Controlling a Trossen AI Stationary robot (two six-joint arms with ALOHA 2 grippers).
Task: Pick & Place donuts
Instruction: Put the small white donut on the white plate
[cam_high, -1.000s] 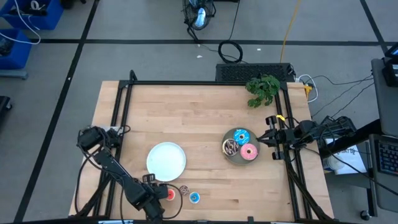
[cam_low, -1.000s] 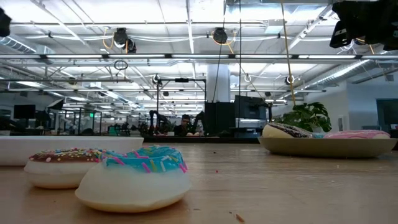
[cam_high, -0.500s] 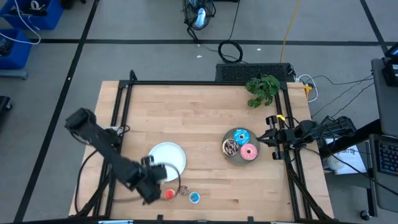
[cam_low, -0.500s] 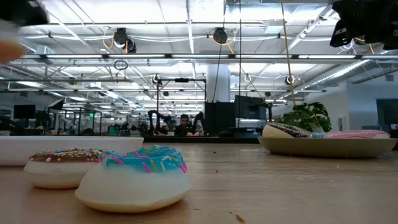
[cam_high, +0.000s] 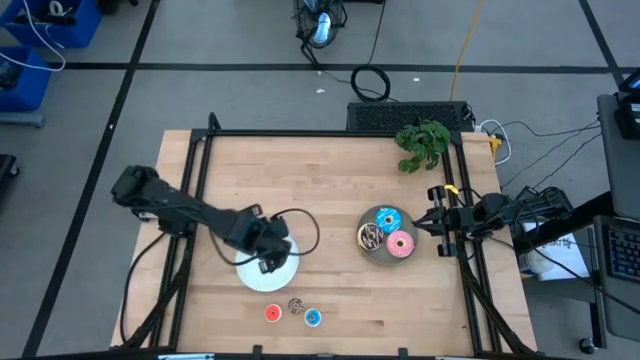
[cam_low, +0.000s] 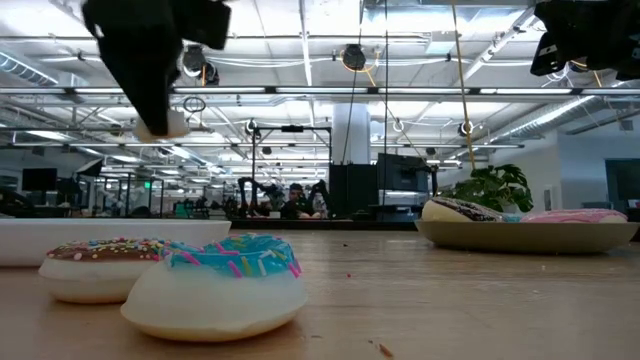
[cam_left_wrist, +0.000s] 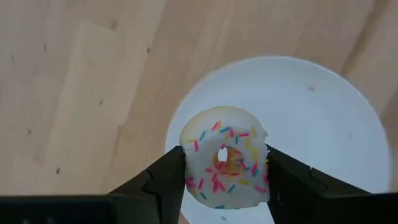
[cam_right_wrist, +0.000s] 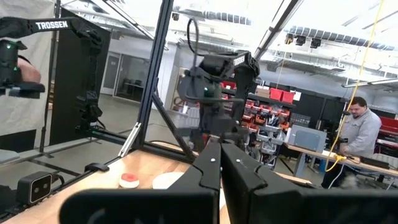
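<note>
One pale donut (cam_left_wrist: 225, 165), left gripper (cam_left_wrist: 225, 180) clamping, seemingly above white plate (cam_left_wrist: 323, 106)

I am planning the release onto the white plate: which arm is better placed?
Left. Its hand already grips the pale sprinkled donut above the white plate; the right hand waits beside the grey plate.

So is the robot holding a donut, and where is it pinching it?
Yes. The left gripper holds a white sprinkled donut by its two outer sides, above the white plate. The right gripper holds nothing; its jaws are shut.
</note>
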